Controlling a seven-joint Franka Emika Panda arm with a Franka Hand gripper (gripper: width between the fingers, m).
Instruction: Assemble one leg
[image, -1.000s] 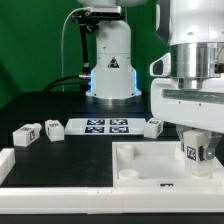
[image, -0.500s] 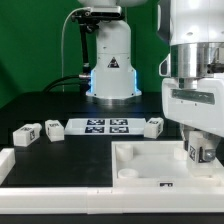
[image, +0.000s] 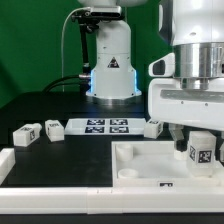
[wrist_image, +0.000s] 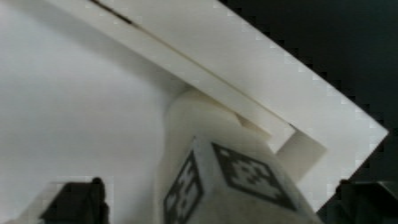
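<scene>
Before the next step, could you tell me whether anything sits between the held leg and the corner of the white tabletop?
Nothing visible does. The leg sits between the gripper fingers, right over the tabletop corner at the exterior view's right. The other legs lie apart on the table.

free: table front-left (image: 60, 160) | blocked: tabletop rim (image: 125, 172), leg (image: 201, 152)
</scene>
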